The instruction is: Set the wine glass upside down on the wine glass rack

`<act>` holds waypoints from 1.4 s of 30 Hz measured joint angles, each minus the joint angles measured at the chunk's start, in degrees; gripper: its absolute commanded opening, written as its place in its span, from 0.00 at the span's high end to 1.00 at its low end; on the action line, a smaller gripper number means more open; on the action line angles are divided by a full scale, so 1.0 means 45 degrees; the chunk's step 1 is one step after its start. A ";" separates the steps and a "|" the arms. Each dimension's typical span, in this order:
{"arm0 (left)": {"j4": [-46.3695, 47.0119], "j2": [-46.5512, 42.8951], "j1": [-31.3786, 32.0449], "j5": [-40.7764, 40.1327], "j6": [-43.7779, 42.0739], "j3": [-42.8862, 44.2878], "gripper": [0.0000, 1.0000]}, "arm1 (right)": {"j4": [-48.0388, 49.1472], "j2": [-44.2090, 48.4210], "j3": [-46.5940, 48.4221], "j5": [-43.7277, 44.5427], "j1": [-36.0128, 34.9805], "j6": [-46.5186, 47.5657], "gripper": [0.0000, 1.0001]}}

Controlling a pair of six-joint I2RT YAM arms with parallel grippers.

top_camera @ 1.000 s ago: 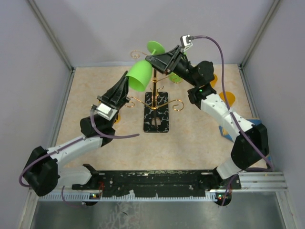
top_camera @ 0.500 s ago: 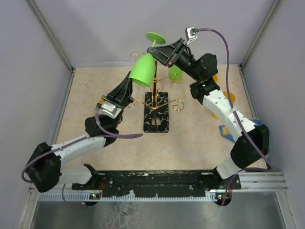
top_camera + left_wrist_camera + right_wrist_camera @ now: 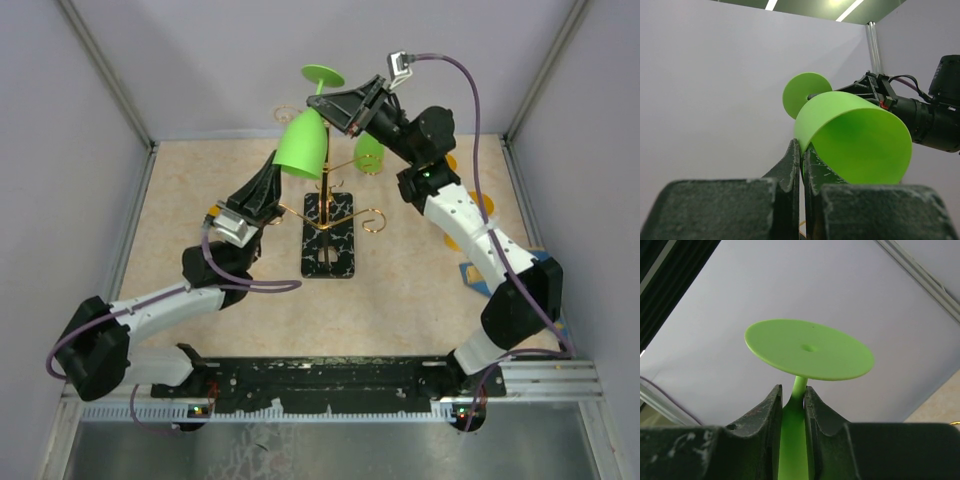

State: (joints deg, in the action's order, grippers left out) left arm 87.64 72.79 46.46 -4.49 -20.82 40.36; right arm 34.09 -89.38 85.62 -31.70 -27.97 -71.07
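A bright green wine glass is held upside down, foot up, above the gold wire wine glass rack on its black veined base. My left gripper is shut on the rim of the bowl. My right gripper is shut on the stem, just under the round foot. A second green glass shows behind the rack, under my right arm.
Orange glasses lie on the table at the right and at the left near my left wrist. A blue object sits by the right arm. Grey walls enclose the table on three sides.
Both arms have lifted the green glass and turned it from tilted to nearly upright, foot up, shifting it slightly back over the rack's left side.
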 measured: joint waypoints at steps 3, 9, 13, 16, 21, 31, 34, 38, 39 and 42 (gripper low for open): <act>0.0000 0.0068 0.0034 -0.0112 0.0078 0.0000 1.00 | -0.0189 0.0000 0.0078 0.0039 0.0005 0.0165 0.79; 0.0010 0.0233 0.0194 -0.0316 0.0155 0.0000 1.00 | -0.0495 0.0000 0.0228 0.0126 0.0010 0.0539 0.75; 0.0010 0.0355 0.0301 -0.0359 0.0233 0.0000 0.99 | -0.0597 0.0000 0.0238 0.0194 0.0010 0.0699 0.84; 0.0010 0.0432 0.0321 -0.0437 0.0238 0.0000 0.97 | -0.0801 0.0000 0.0335 0.0277 0.0053 0.0758 0.95; 0.0005 0.0495 0.0325 -0.0452 0.0282 -0.0015 0.76 | -0.1103 0.0000 0.0568 0.0238 0.0073 0.1035 1.00; -0.0058 0.0427 0.0811 0.0398 0.0325 -0.0709 0.01 | -0.3895 0.0010 0.0913 0.0083 0.0117 0.3517 1.00; -0.0136 0.0083 0.0811 0.0253 0.0267 -0.0806 0.01 | -0.5187 0.0010 0.1481 0.0355 0.0500 0.4386 1.00; -0.0340 -0.0607 0.0811 0.0199 0.0282 -0.0811 0.01 | -0.6222 0.0010 0.2467 0.0583 0.1117 0.5236 1.00; -0.0457 -0.0767 0.0811 0.0204 0.0291 -0.0806 0.01 | -0.6479 0.0010 0.2754 0.0670 0.1282 0.5469 1.00; -0.1724 -0.1311 0.0811 0.0005 0.0408 -0.0520 0.01 | -0.7276 0.0024 0.3473 0.0947 0.1705 0.6173 1.00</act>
State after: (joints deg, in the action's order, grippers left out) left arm 79.88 66.89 50.11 -4.47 -18.98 38.02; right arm 1.34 -89.27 101.25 -27.44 -20.29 -43.29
